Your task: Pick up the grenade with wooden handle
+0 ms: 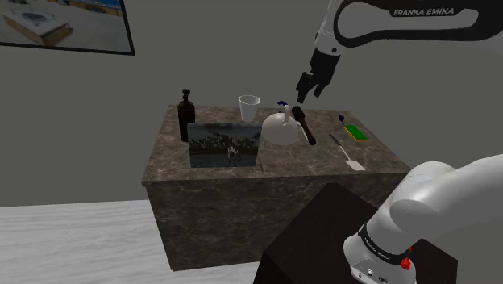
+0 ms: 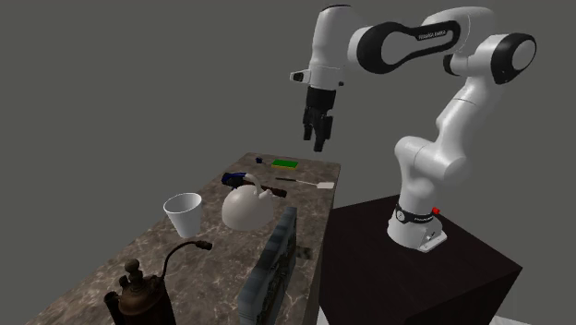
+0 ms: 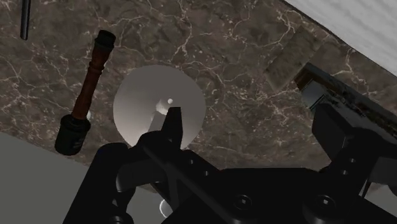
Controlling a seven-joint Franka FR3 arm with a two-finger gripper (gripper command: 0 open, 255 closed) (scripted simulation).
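Shoulder view: my gripper (image 1: 309,84) hangs in the air above the marble tabletop (image 1: 371,165). The grenade (image 1: 305,126) lies flat below it, back toward the far edge. It is just beside the white dome (image 1: 279,129), on the side facing the green block (image 1: 355,133). That dome is my main worry. It sits so close to the wooden handle that a finger coming down on that side could strike it and knock the grenade away.

Second exterior view: the gripper (image 2: 318,132) is well above the tabletop (image 2: 185,268). The grenade (image 2: 269,192) shows as a brown stick beside the dome (image 2: 246,209). A round handle may also roll out if I pinch it off-centre.

Wrist view: the fingers stand apart with nothing between them. The grenade (image 3: 86,94) lies off to one side of the gripper (image 3: 251,124), outside the finger (image 3: 170,127) that hangs over the dome (image 3: 159,102). Its dark head end is near the tabletop's edge. I judge I must shift across and line the opening up over the handle before descending, or I will close on the dome.
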